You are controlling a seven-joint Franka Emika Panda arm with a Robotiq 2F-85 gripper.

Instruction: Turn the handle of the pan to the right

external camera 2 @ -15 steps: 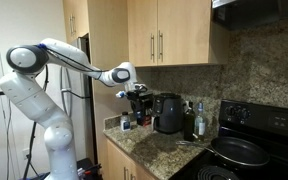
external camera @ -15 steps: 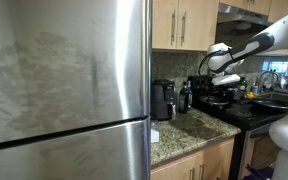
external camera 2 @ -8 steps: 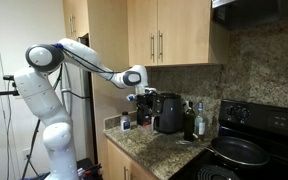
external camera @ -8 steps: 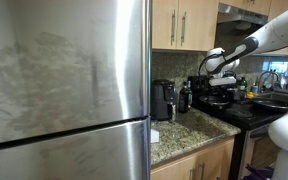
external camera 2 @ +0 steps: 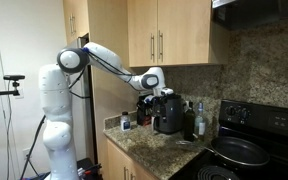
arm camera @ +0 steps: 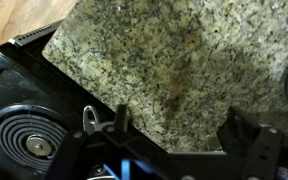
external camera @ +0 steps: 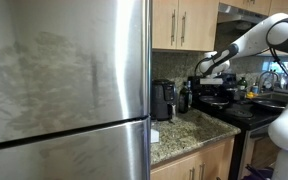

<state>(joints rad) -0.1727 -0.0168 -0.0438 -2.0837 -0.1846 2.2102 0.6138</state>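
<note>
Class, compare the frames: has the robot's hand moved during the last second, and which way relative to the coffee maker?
Yes. In an exterior view the hand has shifted right, from left of the coffee maker to above it.

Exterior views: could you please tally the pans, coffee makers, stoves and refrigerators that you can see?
pan: 2
coffee maker: 1
stove: 1
refrigerator: 1
Total: 5
</note>
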